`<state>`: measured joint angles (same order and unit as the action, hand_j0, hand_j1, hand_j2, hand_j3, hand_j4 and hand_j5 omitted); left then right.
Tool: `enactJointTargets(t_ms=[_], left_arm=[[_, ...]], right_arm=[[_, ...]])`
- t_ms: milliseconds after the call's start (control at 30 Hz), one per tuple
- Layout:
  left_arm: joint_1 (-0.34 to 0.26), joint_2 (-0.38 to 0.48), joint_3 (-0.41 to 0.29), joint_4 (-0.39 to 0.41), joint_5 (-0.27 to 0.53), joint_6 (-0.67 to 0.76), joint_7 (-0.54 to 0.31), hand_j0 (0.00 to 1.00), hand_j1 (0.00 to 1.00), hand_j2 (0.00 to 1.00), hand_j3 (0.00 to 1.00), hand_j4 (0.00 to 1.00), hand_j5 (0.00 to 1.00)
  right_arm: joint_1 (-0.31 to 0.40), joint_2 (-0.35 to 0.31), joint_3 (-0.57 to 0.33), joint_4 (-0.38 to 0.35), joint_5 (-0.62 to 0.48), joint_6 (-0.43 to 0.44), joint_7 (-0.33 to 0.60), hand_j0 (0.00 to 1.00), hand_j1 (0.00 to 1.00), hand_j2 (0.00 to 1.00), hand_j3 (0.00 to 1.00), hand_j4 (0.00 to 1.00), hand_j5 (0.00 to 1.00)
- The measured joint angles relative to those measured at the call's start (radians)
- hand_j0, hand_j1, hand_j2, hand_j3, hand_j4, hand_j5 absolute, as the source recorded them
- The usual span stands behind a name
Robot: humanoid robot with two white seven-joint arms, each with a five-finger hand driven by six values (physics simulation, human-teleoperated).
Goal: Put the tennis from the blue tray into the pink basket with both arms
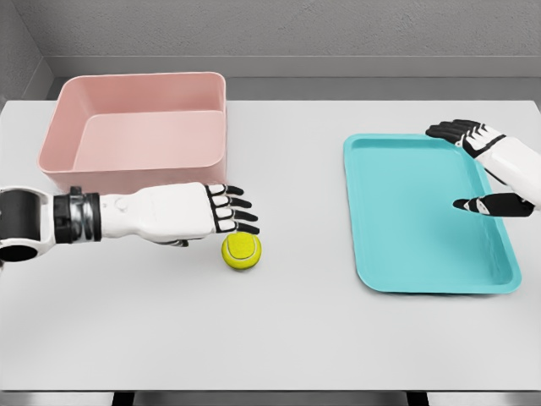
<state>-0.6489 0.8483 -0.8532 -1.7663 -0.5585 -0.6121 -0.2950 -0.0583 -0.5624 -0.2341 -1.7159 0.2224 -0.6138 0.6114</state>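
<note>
Left hand (221, 210): reaching in level from the left edge, palm down, fingers extended and holding nothing, tips just above and beside the tennis ball (242, 251). Pink basket (135, 90): behind the forearm, far left on the white counter (279, 338). Ball: on the counter, outside both containers. Blue tray (427, 216): right side. Right hand (483, 165): over the tray's right rim, fingers spread, thumb apart, gripping nothing.
</note>
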Motion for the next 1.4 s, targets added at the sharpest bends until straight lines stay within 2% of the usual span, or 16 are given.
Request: enactJointTargets(t_ms=[133, 333, 500, 1400], left_arm=[[-0.018, -0.015, -0.034, 0.007, 0.004, 0.000, 0.000, 1.00, 1.00, 1.00, 1.00, 1.00, 1.00], [-0.094, -0.020, -0.124, 0.030, 0.043, 0.000, 0.001, 1.00, 1.00, 1.00, 1.00, 1.00, 1.00], [-0.115, -0.022, -0.180, 0.042, 0.053, 0.000, 0.001, 1.00, 1.00, 1.00, 1.00, 1.00, 1.00], [-0.137, -0.116, -0.245, 0.163, 0.049, 0.000, 0.001, 1.00, 1.00, 1.00, 1.00, 1.00, 1.00]], right_arm=[[0.000, 0.000, 0.000, 0.000, 0.000, 0.000, 0.000, 1.00, 1.00, 1.00, 1.00, 1.00, 1.00], [0.000, 0.000, 0.000, 0.000, 0.000, 0.000, 0.000, 1.00, 1.00, 1.00, 1.00, 1.00, 1.00], [0.000, 0.000, 0.000, 0.000, 0.000, 0.000, 0.000, 1.00, 1.00, 1.00, 1.00, 1.00, 1.00], [0.000, 0.000, -0.001, -0.002, -0.009, 0.000, 0.000, 1.00, 1.00, 1.00, 1.00, 1.00, 1.00]])
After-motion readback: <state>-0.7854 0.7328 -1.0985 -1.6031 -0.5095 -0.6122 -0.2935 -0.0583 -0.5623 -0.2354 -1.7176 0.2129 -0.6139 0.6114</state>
